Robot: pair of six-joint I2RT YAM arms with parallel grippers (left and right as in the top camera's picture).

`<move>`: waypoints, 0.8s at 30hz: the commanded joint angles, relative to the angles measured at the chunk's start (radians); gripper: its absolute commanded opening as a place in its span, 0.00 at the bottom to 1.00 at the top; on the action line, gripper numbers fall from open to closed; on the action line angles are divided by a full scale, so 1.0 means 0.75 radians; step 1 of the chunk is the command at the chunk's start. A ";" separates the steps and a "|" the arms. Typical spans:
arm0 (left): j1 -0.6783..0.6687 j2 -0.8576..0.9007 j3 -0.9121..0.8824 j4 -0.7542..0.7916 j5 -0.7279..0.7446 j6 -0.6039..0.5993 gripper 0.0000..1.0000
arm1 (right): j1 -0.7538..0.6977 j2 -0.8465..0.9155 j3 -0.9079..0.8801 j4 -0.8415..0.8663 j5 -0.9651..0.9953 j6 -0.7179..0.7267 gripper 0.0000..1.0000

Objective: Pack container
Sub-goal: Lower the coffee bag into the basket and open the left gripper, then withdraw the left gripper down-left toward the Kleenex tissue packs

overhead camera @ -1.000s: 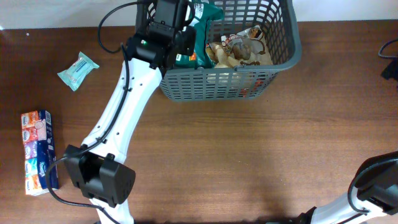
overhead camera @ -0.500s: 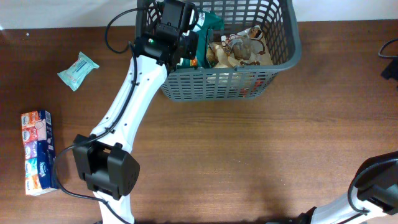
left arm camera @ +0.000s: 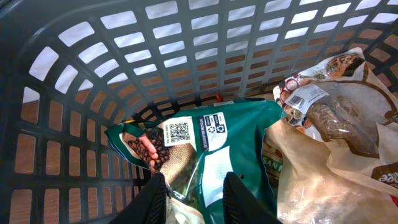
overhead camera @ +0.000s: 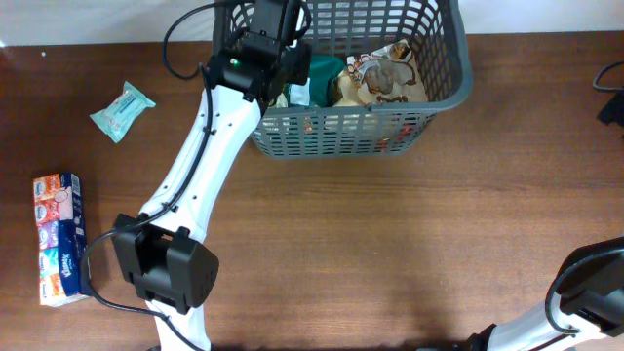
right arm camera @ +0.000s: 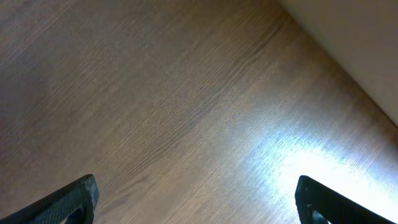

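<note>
Tabletop (right arm camera: pixel 186 93), right tool (right arm camera: pixel 196 199) wide open, left tool (left arm camera: pixel 196 182) in container (left arm camera: pixel 93 74), barely parted above packet (left arm camera: pixel 233 140), grip empty

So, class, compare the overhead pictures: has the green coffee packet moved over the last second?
Yes. The green coffee packet has dropped lower into the container, towards its near wall, and now lies beside the tan snack bag.

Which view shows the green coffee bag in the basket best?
Left wrist: the green coffee bag lies central, label visible. Overhead shows only a green sliver beside the left arm. Right wrist shows only tabletop.
</note>
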 commanded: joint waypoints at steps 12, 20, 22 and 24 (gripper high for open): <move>0.001 -0.045 0.354 -0.063 -0.354 0.107 0.49 | 0.001 -0.016 -0.002 0.004 -0.002 0.010 0.99; 0.075 -0.049 0.565 -0.266 -0.760 0.105 0.70 | 0.001 -0.016 -0.002 0.004 -0.002 0.010 0.99; 0.110 -0.051 0.596 -0.302 -0.812 0.104 0.71 | 0.001 -0.016 -0.002 0.004 -0.002 0.010 0.99; 0.160 -0.057 0.618 -0.337 -0.841 0.097 0.71 | 0.001 -0.016 -0.002 0.004 -0.002 0.010 0.99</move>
